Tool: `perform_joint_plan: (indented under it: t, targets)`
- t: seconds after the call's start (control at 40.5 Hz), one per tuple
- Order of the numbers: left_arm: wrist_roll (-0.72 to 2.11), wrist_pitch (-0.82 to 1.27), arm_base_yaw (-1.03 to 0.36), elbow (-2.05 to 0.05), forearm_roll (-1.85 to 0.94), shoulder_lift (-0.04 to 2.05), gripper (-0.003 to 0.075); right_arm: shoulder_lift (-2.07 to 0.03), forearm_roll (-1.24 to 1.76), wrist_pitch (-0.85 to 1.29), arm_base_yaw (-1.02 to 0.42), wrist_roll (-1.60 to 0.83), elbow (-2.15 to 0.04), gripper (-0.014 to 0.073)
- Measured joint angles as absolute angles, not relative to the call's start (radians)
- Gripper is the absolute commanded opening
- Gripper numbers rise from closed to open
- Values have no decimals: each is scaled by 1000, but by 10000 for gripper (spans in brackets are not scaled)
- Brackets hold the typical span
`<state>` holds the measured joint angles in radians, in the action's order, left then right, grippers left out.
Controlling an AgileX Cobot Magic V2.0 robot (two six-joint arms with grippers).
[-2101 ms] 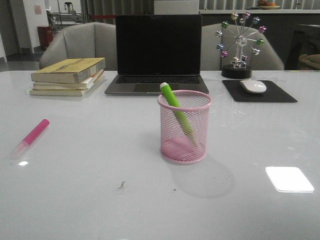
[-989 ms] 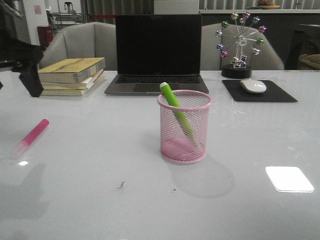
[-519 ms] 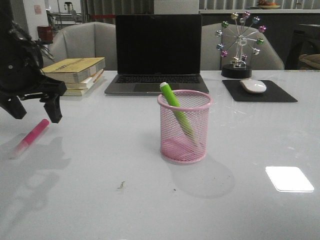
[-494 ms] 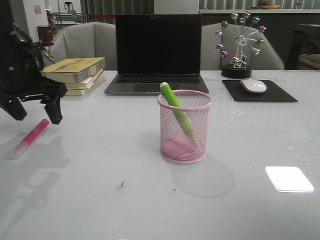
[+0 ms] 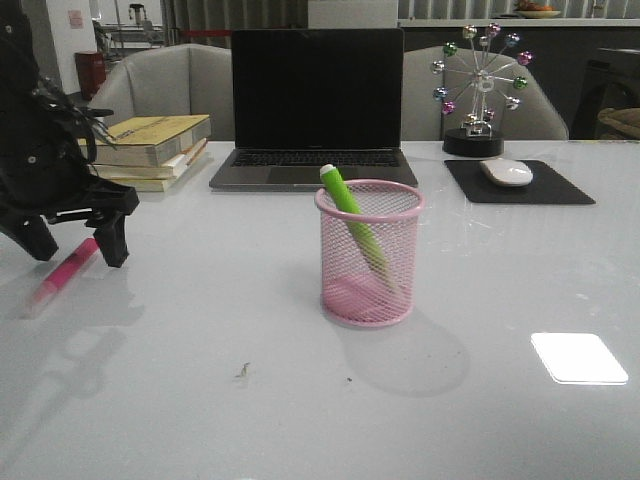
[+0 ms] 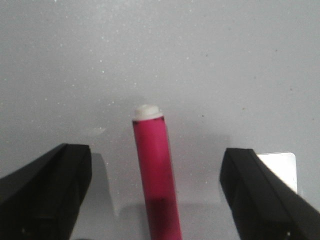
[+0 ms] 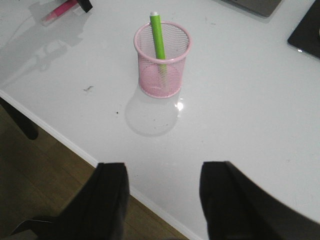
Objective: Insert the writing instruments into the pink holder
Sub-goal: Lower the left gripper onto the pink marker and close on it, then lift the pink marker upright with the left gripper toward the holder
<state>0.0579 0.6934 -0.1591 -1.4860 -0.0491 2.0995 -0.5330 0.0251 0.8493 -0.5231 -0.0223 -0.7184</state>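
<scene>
The magenta marker (image 5: 66, 268) lies flat well left of the pink holder (image 5: 369, 253), its long axis slanting toward the books (image 5: 143, 150). My left gripper (image 5: 73, 243) straddles it, fingers wide apart, holding nothing.

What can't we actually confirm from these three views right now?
- Pink marker: its near end runs off the left wrist view's edge; in the front view its far end shows between the left gripper's fingers.
- Whether the fingers touch the table: not resolvable in any view.
- Green marker: its lower end blurs behind the pink holder mesh.
- Right gripper: only dark blurred fingers, bases cropped.
</scene>
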Motion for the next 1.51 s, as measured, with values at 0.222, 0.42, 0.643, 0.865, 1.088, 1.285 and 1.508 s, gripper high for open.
perform_joint_plan:
  t: [0.222, 0.42, 0.643, 0.865, 1.088, 1.285, 1.508]
  targets:
    - [58, 707, -159, -1486, -53, 2100, 284, -533, 25, 849, -523, -22, -718, 447]
    - [58, 710, -159, -1488, -53, 2100, 155, -533, 25, 849, -523, -22, -718, 447]
    - [58, 719, -159, -1488, -53, 2100, 91, -533, 25, 849, -523, -22, -718, 447]
    - [58, 700, -159, -1448, -90, 2026, 91, -533, 25, 849, -523, -22, -718, 447]
    - [72, 539, -190, -1289, -95, 1784, 91, -533, 25, 849, -523, -22, -718, 447]
    - [74, 320, -265, -1087, -98, 1550, 91, -533, 25, 849, -523, -22, -718, 447]
    - [76, -118, -434, -846, -102, 1354, 91, -533, 25, 849, -523, -22, -718, 447]
